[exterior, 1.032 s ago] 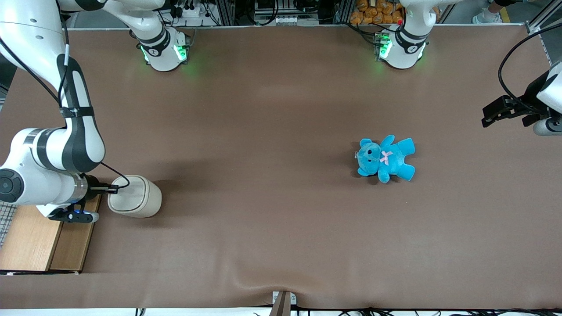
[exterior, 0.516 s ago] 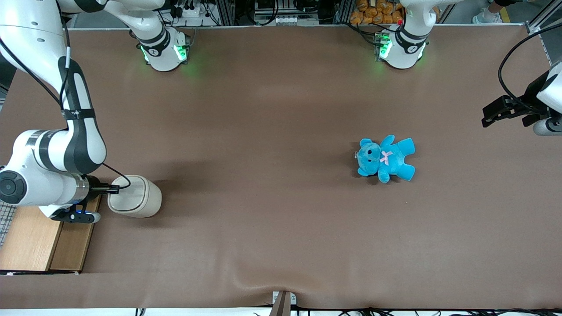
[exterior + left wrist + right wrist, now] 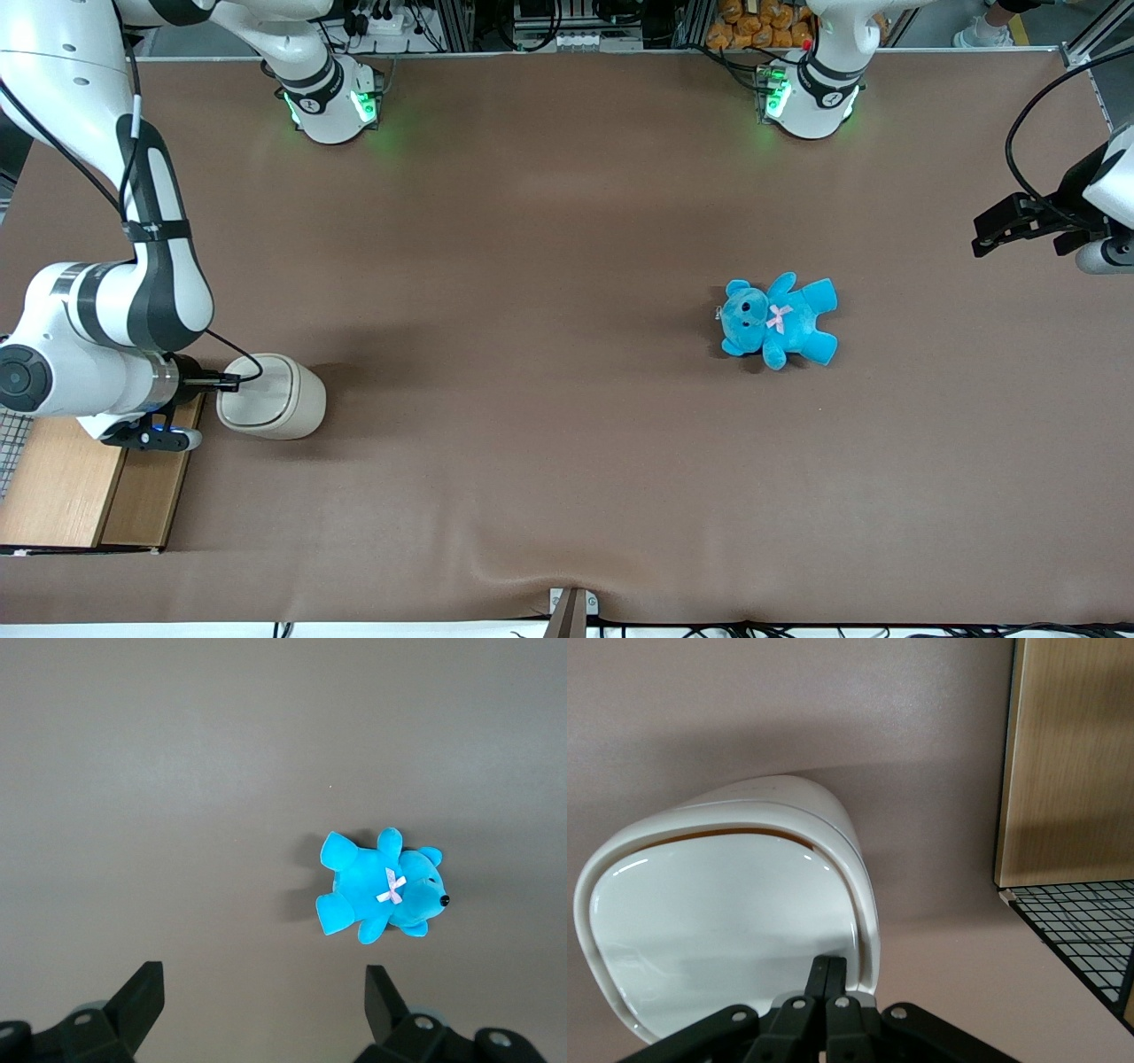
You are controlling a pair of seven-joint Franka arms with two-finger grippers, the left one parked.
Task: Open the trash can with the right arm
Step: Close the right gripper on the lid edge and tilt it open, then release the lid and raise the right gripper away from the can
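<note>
The trash can is a small cream-white bin standing at the working arm's end of the table. Its flat lid lies nearly flush, with a thin dark gap along one edge. My right arm reaches down beside it, and the gripper points down at the lid's rim. In the right wrist view the gripper is shut, its two black fingers pressed together with nothing between them, the tips resting on the lid just inside the rim.
A wooden-topped wire crate stands right beside the trash can, under my wrist; its wood edge and black mesh show close by. A blue teddy lies on the brown table toward the parked arm's end.
The arm's elbow shifted slightly between the earliest frame and now. The gripper tip stays at the lid's rim and the trash can has not moved.
</note>
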